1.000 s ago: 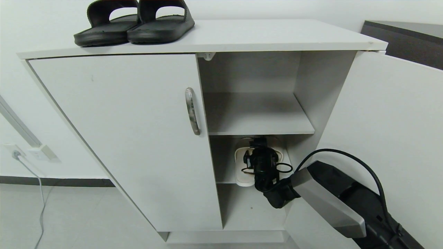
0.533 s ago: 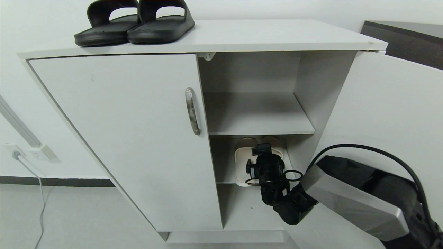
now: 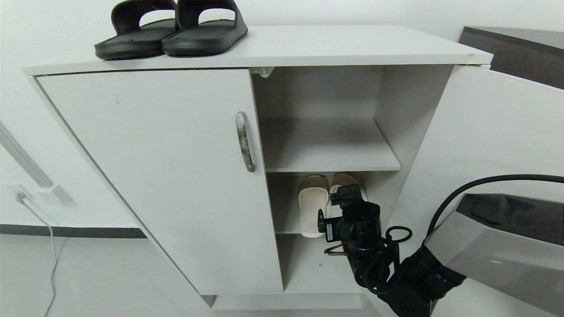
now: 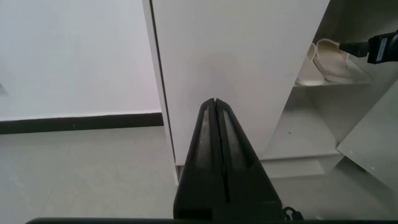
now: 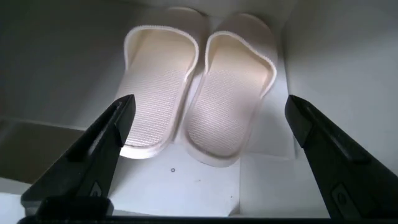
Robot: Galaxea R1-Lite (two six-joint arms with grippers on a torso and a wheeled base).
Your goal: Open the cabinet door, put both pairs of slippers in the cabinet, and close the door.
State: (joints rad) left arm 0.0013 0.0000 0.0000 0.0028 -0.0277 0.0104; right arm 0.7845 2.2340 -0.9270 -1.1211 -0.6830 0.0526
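A pair of black slippers point(image 3: 172, 28) sits on the left of the white cabinet's top point(image 3: 352, 44). The right door point(image 3: 484, 145) stands wide open; the left door point(image 3: 154, 167) is closed. A pair of cream slippers point(image 3: 313, 204) point(image 5: 199, 87) point(image 4: 326, 59) lies side by side on the middle shelf. My right gripper point(image 3: 341, 198) point(image 5: 210, 106) hangs just in front of that shelf, open, with nothing between its fingers. My left gripper point(image 4: 214, 102) is shut and empty, low in front of the closed door.
The upper shelf point(image 3: 326, 145) and the bottom compartment point(image 3: 317, 264) hold nothing. The left door has a metal handle point(image 3: 245, 141) at its inner edge. A wall socket with a cable point(image 3: 20, 196) is at the left, above bare floor. Dark furniture point(image 3: 515, 48) stands behind the open door.
My right arm has drawn back out of the middle shelf, toward me and slightly upward. The cream slippers stay on the shelf and are now more exposed.
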